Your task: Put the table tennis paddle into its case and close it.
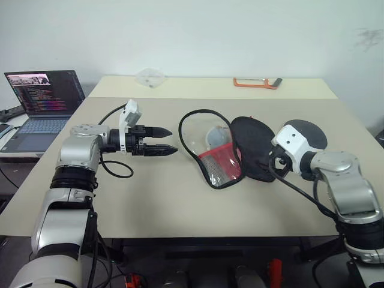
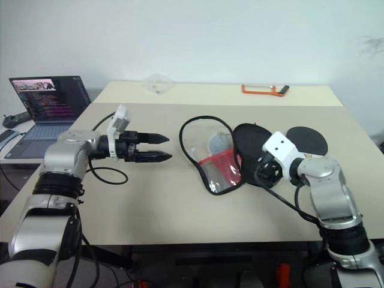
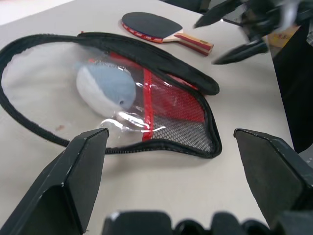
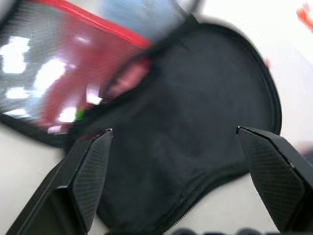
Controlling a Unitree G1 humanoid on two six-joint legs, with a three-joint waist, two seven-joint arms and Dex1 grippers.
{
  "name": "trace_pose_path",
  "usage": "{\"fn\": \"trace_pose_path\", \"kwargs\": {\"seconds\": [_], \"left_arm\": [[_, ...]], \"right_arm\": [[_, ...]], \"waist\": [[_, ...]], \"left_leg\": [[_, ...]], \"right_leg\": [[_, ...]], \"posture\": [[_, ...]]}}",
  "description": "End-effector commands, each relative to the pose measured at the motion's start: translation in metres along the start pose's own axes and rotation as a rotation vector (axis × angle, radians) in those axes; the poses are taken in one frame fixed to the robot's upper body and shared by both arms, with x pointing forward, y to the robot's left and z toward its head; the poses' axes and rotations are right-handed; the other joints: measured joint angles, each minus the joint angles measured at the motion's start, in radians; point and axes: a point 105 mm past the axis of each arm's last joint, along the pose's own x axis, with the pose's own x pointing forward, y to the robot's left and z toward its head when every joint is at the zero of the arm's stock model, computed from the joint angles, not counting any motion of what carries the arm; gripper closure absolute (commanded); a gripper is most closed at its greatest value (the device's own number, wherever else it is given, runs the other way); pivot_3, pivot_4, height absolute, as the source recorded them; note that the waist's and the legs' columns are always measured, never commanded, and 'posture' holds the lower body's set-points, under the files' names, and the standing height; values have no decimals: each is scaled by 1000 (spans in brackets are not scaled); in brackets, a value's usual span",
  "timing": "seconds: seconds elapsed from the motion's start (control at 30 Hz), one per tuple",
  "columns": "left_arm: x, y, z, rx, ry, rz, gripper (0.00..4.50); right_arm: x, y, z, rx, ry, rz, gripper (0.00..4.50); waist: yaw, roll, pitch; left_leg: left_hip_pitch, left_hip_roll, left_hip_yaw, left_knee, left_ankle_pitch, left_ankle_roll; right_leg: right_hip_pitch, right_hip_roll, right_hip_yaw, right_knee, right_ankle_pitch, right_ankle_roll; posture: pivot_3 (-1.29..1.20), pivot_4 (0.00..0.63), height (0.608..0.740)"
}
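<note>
Black-rubber table tennis paddle (image 3: 155,28) with striped wooden handle is lying on the table beyond the unzipped black-and-red fabric case (image 1: 223,150), nearest the right gripper (image 4: 181,171), handle pointing toward the robot. Both grippers, left gripper (image 1: 162,141) included, are gaping empty.

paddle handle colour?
Light wood with red stripes on the table tennis paddle; left wrist view shows it best.

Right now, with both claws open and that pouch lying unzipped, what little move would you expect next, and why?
Probably the right gripper swings over to the table tennis paddle and picks it up. The case already lies spread open on the table, the paddle rests bare just beyond it on the robot's right, and both the right gripper and the left gripper are open and empty.
</note>
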Motion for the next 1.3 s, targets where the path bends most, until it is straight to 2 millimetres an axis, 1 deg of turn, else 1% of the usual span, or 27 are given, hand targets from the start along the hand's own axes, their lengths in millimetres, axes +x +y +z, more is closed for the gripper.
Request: {"fn": "trace_pose_path", "kwargs": {"seconds": [0.03,0.2,0.33,0.4,0.5,0.6,0.7,0.73,0.87,1.03,1.07,1.1,1.17,1.23,1.3], "left_arm": [[0,-4,14,52,-23,-11,0],[-2,-7,12,51,-18,-10,0],[-6,-9,12,44,-17,-18,0],[-7,-10,13,42,-21,-26,0],[-8,-10,14,42,-23,-27,0],[-7,-9,14,43,-24,-24,0],[-7,-10,13,43,-24,-24,0],[-7,-10,12,42,-23,-23,0],[-7,-10,12,42,-23,-19,0],[-8,-10,10,40,-22,-14,0],[-8,-10,10,40,-22,-12,0],[-8,-10,10,39,-22,-11,0],[-8,-10,10,39,-20,-9,0],[-8,-10,10,40,-20,-8,0],[-8,-10,10,40,-19,-7,0]], "right_arm": [[9,-20,-6,160,-19,-138,61],[23,-30,-23,384,-21,-251,61],[33,-34,-27,477,-52,-299,61],[42,-33,-29,529,-54,-293,61],[49,-30,-31,561,-56,-278,61],[60,-22,-34,528,-32,-261,61],[67,-18,-39,480,4,-257,665],[69,-15,-40,475,13,-247,971],[72,-10,-33,462,0,-216,2377],[68,-14,-20,450,-36,-222,4121],[65,-18,-16,432,-46,-238,4420],[63,-21,-14,420,-53,-251,4466],[54,-35,-8,403,-71,-302,4466],[46,-43,-7,393,-74,-331,4466],[42,-46,-9,386,-64,-341,4466]], "waist": [[2,0,0],[1,1,0],[-4,1,0],[-10,1,0],[-18,1,0],[-20,1,0],[-22,1,0],[-24,1,0],[-29,1,0],[-28,1,0],[-28,2,0],[-28,2,0],[-27,2,0],[-25,2,0],[-24,2,0]], "left_leg": [[0,0,0,0,0,0],[0,0,1,0,0,0],[0,0,0,0,0,0],[0,0,1,0,0,0],[1,0,1,0,0,0],[1,0,1,-1,0,0],[1,0,1,0,0,0],[1,0,1,0,0,0],[2,1,1,0,0,0],[2,0,1,0,0,0],[2,0,1,0,0,0],[2,0,1,0,0,0],[2,0,1,0,0,0],[1,0,1,0,0,0],[1,0,1,0,0,0]], "right_leg": [[0,0,0,0,0,0],[-1,0,1,1,0,0],[-1,0,1,1,0,0],[-1,0,1,1,0,0],[-1,0,1,1,0,0],[-1,0,1,1,0,0],[0,0,2,1,0,0],[0,0,2,2,0,0],[0,1,2,3,0,0],[0,1,2,3,0,0],[-1,1,2,3,0,0],[-1,1,3,3,0,0],[-1,1,2,3,0,0],[-1,0,2,3,0,0],[-1,1,2,2,0,0]], "posture": [[0,150,740],[0,150,740],[0,150,740],[0,150,740],[0,150,740],[0,150,740],[0,150,740],[0,150,740],[0,150,740],[0,150,740],[0,150,740],[0,150,740],[0,150,740],[0,150,740],[0,150,740]]}}
